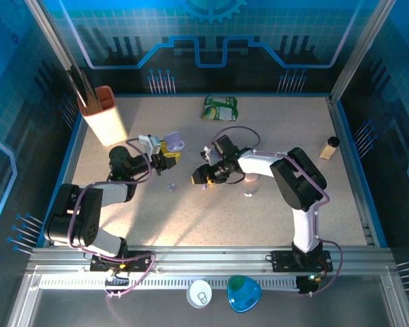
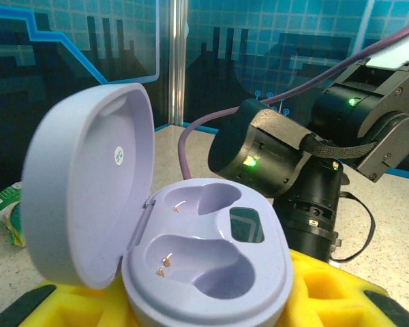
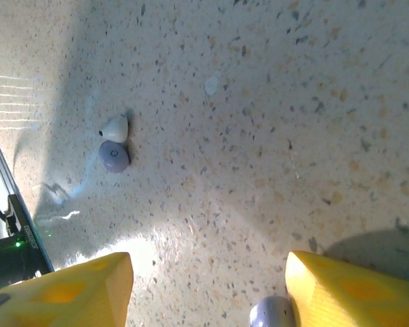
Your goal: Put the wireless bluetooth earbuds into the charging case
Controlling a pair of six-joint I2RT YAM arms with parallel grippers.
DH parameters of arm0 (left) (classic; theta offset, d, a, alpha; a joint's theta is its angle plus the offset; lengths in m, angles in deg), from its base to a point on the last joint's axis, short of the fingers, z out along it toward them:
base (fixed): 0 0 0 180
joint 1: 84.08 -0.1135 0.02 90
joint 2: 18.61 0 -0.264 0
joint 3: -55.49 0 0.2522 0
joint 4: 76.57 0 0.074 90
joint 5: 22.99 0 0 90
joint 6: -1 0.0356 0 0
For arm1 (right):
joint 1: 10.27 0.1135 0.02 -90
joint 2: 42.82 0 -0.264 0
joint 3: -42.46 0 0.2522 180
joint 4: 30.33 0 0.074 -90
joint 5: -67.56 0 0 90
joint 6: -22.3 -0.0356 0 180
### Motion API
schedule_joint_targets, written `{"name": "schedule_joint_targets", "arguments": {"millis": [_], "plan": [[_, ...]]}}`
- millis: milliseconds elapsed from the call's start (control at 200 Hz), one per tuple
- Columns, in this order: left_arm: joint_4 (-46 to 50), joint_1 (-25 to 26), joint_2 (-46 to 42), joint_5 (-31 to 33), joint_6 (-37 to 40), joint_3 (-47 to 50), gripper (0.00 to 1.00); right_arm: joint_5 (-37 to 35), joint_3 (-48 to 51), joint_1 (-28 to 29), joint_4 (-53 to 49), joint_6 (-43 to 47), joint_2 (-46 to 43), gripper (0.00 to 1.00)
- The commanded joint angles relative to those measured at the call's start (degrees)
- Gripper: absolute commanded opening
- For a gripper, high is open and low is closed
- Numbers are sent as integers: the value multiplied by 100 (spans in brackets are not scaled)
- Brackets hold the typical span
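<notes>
- Two empty sockets face up in the charging case (image 2: pixel 204 259), and its lid is tipped back. My left pincer (image 1: pixel 168 152) is clamped on the case.
- My right pincer (image 3: pixel 208 293) hangs wide over the table (image 3: pixel 273 136). A lilac earbud (image 3: pixel 271 315) sits just inside one finger, ungripped.
- A second earbud (image 3: pixel 114 155) lies well apart.
- I judge the first pickup is in hand. Next I must centre on that bud, close gently and carry it to a socket.
</notes>
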Motion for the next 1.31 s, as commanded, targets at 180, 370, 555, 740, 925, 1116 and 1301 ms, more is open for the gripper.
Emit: {"name": "schedule_joint_targets", "arguments": {"millis": [180, 370, 555, 740, 925, 1116, 1301], "plan": [[-386, -64, 15, -161, -156, 44, 32, 65, 739, 75, -174, 1, -612, 62], [-935, -65, 259, -260, -502, 43, 32, -45, 609, -4, -202, 136, -471, 62], [-1144, -91, 325, -292, -637, 69, 32, -115, 224, -17, -535, 377, -132, 62], [-1177, -99, 392, -316, -676, 29, 31, -164, -4, -83, -569, 464, 12, 62], [-1267, -117, 498, -353, -799, -10, 31, -172, -351, -92, -660, 533, 69, 63], [-1265, -148, 486, -354, -824, -3, 31, -402, -484, -92, -692, 619, -117, 64], [-1270, -220, 425, -301, -821, 41, 31, -1104, -474, 34, -1060, 933, -474, 63]]}}
